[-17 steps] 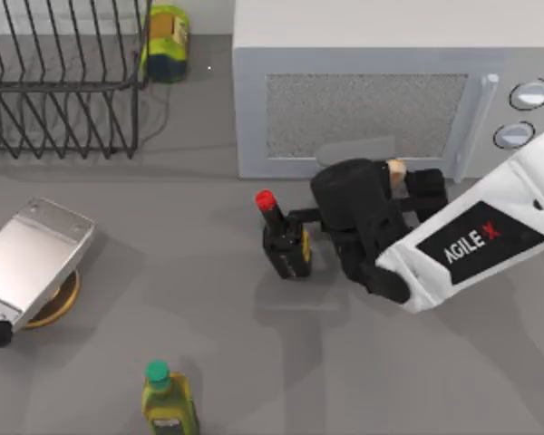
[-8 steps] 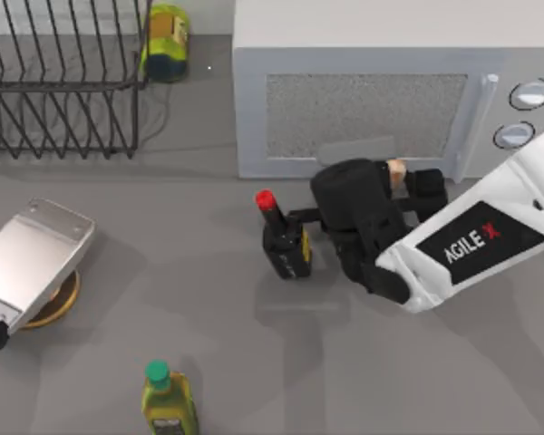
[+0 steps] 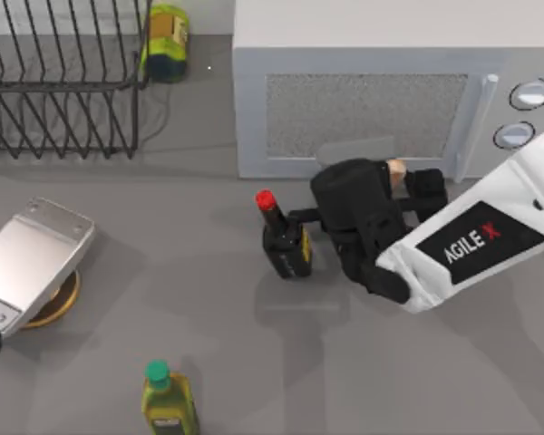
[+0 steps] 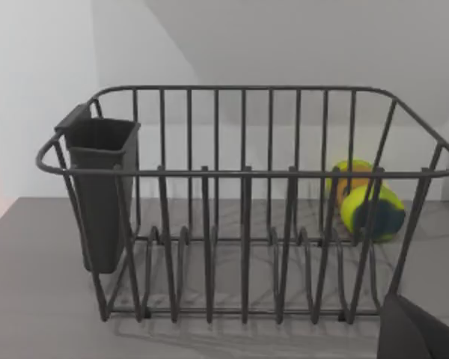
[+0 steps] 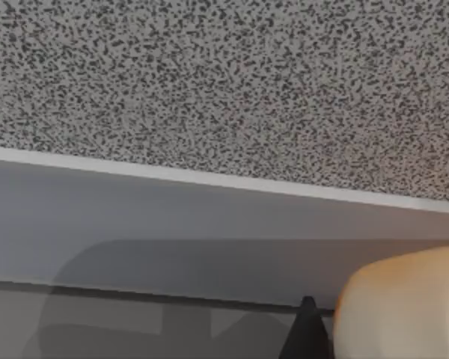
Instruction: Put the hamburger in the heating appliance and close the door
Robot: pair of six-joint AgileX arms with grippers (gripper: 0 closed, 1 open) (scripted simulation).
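From above, the right gripper (image 3: 401,181) is hovering just in front of the microwave (image 3: 390,82), beside its shut door (image 3: 367,118), fingers closed on the hamburger (image 3: 396,169), of which a pale tan sliver is peeking out. The right wrist camera is showing the bun's (image 5: 404,307) cream-orange curve against the speckled window (image 5: 224,82); its orientation is unclear. The left arm (image 3: 27,263) is drawing back at the table's left, its wrist camera facing the wire rack (image 4: 239,224).

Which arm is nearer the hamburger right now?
Right. The right gripper is at the hamburger, before the door; the left arm is far left, drawing back.
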